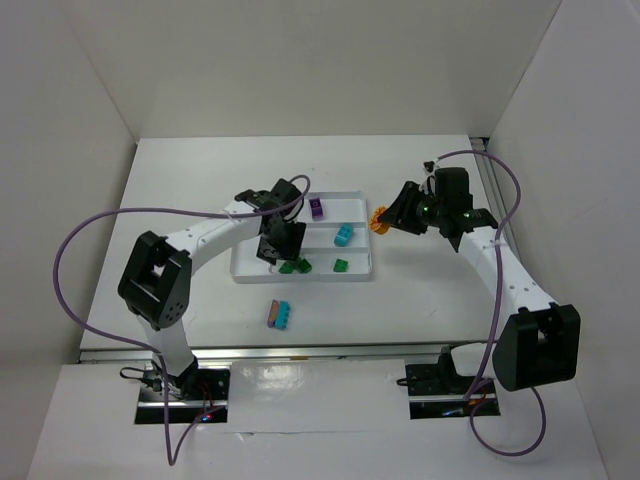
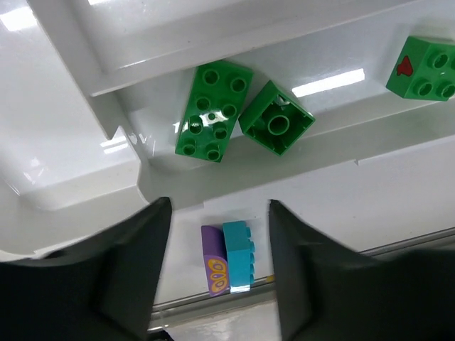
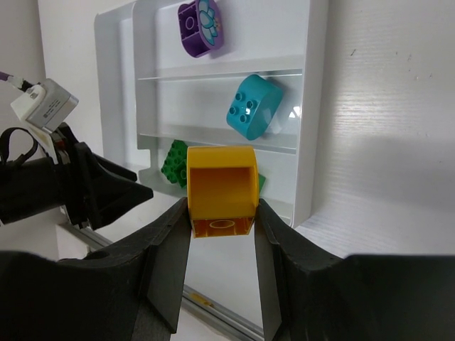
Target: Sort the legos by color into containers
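The white tray of containers (image 1: 320, 280) lies mid-table. A purple lego (image 1: 316, 208) sits in its far section and a cyan lego (image 1: 344, 236) in the middle one. The near section holds green legos (image 1: 295, 266) and one more green lego (image 1: 340, 265). My left gripper (image 1: 275, 245) hovers over the tray's left end; its jaws (image 2: 219, 207) are open and empty, just short of two green legos (image 2: 213, 110) (image 2: 277, 117). My right gripper (image 1: 395, 218) hangs just right of the tray, shut on an orange lego (image 3: 220, 188). A purple-and-cyan stack (image 1: 280, 315) lies on the table in front of the tray.
The tray's tall left section (image 2: 64, 135) shows no bricks in the left wrist view. In that view a green lego with a red mark (image 2: 424, 67) lies further right in the near section. White walls enclose the table; a metal rail (image 1: 330, 350) runs along its near edge.
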